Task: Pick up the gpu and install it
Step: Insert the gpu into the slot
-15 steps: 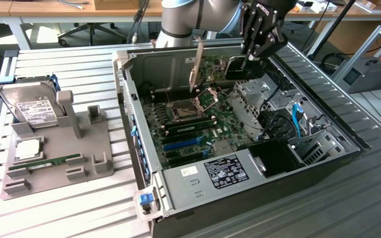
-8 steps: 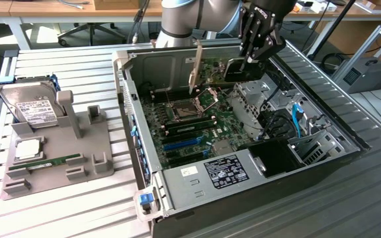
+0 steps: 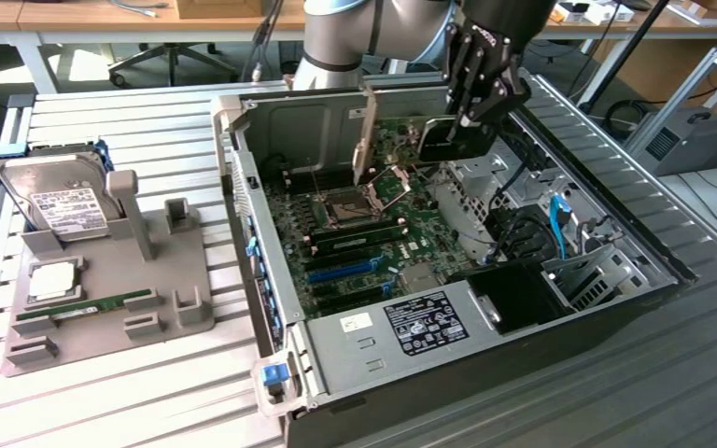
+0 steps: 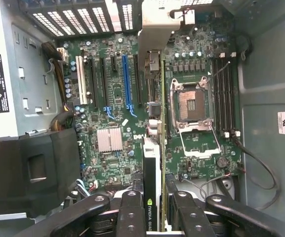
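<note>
My gripper (image 3: 465, 126) hangs inside the open computer case (image 3: 657, 271), shut on the gpu (image 3: 436, 140). The gpu is a dark card held on edge, with its silver bracket (image 3: 364, 140) pointing to the exterior view's left. It hovers above the motherboard (image 3: 372, 233), apart from it. In the wrist view the gpu (image 4: 153, 148) runs edge-on between my two fingers (image 4: 131, 215), with my gripper (image 4: 154, 219) clamped on its near end and the bracket (image 4: 154, 34) at the far end. It lies over the board beside the blue expansion slot (image 4: 126, 81) and the open processor socket (image 4: 189, 106).
A grey fixture (image 3: 184, 308) at the exterior view's left holds a silver hard drive (image 3: 66, 210), a green RAM stick (image 3: 91, 306) and a processor chip (image 3: 53, 280). The case's walls, drive cage (image 3: 514, 294) and loose cables (image 4: 258, 163) hem in the board.
</note>
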Available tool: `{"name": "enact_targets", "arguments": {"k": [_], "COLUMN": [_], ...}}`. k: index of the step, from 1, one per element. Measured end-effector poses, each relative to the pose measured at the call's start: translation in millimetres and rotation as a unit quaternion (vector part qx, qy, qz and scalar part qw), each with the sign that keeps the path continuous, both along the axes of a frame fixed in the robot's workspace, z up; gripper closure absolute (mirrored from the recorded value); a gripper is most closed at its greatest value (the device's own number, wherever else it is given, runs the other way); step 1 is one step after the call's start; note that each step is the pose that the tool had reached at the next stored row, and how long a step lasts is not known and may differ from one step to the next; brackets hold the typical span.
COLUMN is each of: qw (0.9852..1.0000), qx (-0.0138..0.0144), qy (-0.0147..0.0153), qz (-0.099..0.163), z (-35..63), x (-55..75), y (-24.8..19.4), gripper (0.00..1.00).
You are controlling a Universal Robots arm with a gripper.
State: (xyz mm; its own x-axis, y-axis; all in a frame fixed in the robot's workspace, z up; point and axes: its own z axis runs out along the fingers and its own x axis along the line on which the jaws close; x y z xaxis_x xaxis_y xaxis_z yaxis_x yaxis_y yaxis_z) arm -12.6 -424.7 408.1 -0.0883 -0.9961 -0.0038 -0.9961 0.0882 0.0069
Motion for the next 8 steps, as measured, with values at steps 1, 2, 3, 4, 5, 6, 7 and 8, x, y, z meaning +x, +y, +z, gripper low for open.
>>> {"name": "enact_targets", "arguments": {"k": [1,2,3,4,5,6,7,8], "qw": [1.0,1.0,1.0,1.0,1.0,1.0,1.0,1.0], "qx": [0.0,0.0,0.0,0.0,0.0,0.0,0.0,0.0], "qy": [-0.0003,-0.0006,-0.001,-0.0013,-0.0016,-0.0017,-0.0019,-0.002], "qz": [0.001,0.001,0.002,0.002,0.003,0.003,0.003,0.003], "z": [-0.9,-2.0,-3.2,-4.3,-5.2,-5.9,-6.6,-7.2], "x": [-0.4,-1.0,-1.7,-2.5,-3.3,-4.1,-5.1,-6.4], "y": [0.0,0.0,0.0,0.0,0.0,0.0,0.0,0.0], "gripper": [0.73,0.73,0.73,0.73,0.73,0.73,0.73,0.73]}}
